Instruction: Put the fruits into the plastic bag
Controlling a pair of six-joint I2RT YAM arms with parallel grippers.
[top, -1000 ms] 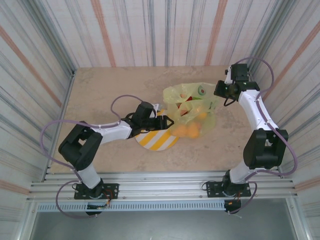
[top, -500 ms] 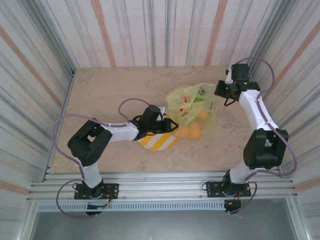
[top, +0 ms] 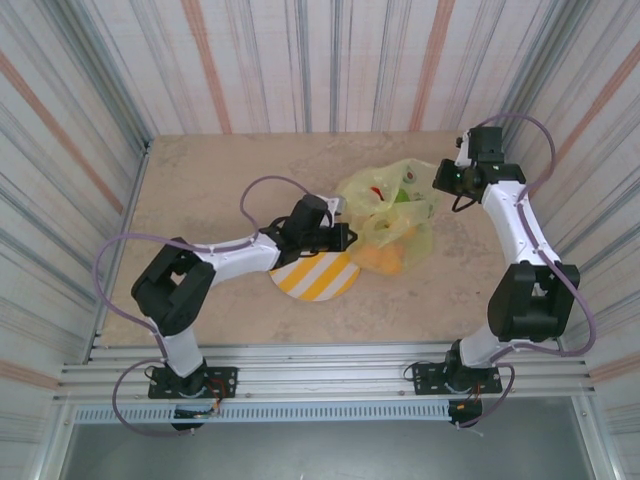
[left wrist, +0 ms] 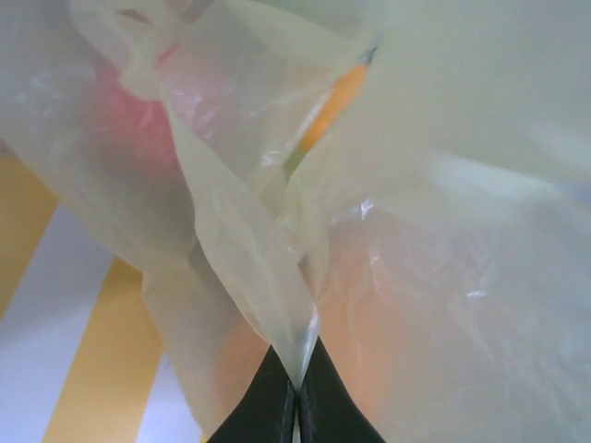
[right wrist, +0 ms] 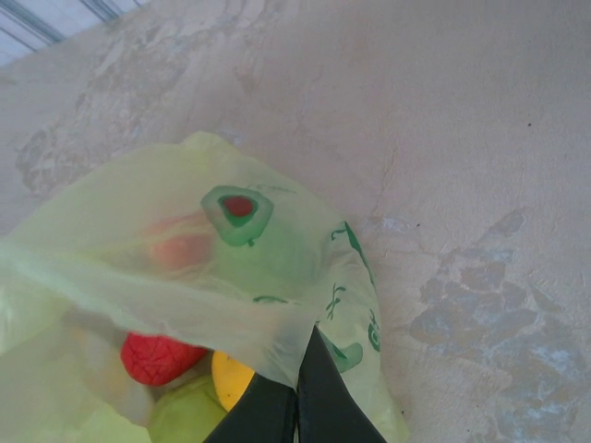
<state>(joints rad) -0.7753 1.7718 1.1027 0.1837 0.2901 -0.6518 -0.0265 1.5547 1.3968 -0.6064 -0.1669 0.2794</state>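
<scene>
Left gripper (left wrist: 295,411) and right gripper (right wrist: 295,392) each pinch the plastic bag (right wrist: 231,268) by its rim; thin, slippery film, probably sagging under fruits (right wrist: 159,356).

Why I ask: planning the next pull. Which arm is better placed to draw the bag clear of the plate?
Right, probably: its jaws pinch the plastic bag on the side away from the plate.

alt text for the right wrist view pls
The right gripper is shut on the edge of a translucent yellow-green plastic bag printed with green avocados, above a beige stone-patterned table. Below the pinched edge, a bumpy red fruit and a rounded green fruit lie inside the bag.
</scene>
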